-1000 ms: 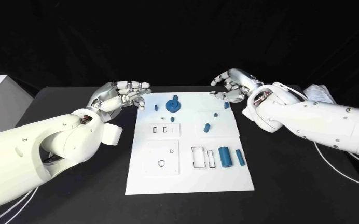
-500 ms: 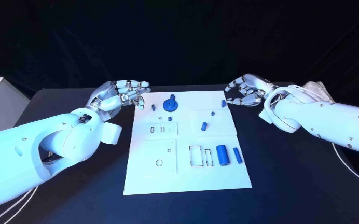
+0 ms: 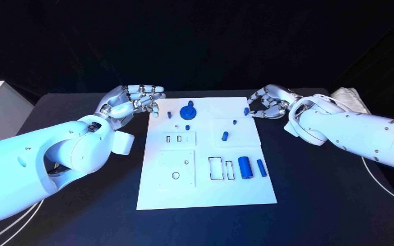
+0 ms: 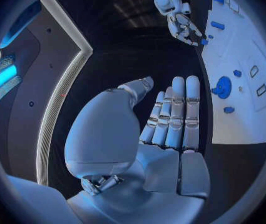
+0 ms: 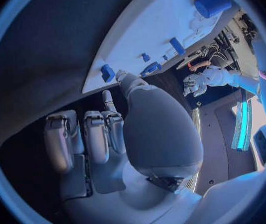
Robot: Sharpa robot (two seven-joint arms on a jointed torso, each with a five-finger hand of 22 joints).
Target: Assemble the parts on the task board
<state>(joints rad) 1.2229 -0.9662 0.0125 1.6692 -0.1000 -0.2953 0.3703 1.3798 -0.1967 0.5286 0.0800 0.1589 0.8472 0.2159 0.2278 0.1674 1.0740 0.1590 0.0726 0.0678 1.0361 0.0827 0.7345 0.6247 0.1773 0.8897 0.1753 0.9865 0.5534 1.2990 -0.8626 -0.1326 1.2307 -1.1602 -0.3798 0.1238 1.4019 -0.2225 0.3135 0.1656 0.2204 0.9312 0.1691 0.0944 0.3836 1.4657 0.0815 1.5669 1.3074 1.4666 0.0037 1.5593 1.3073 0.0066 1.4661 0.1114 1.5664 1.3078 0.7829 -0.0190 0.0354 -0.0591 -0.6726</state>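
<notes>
Left hand empty, fingers loosely apart, just off task board far-left corner. Right hand empty too, fingers curled narrow, beside small blue peg at board's far-right edge. Blue knob between both hands. Blue cylinders nearer robot.

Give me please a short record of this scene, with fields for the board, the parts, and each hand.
board: white task board flat on the black table
parts: blue round part at the far end; two blue cylinders lying side by side near the right edge; small blue part at the far right edge
left hand: left hand at the board's far left corner, holds nothing
right hand: right hand at the far right edge, fingers curled, close to the small blue part; contact unclear
</notes>
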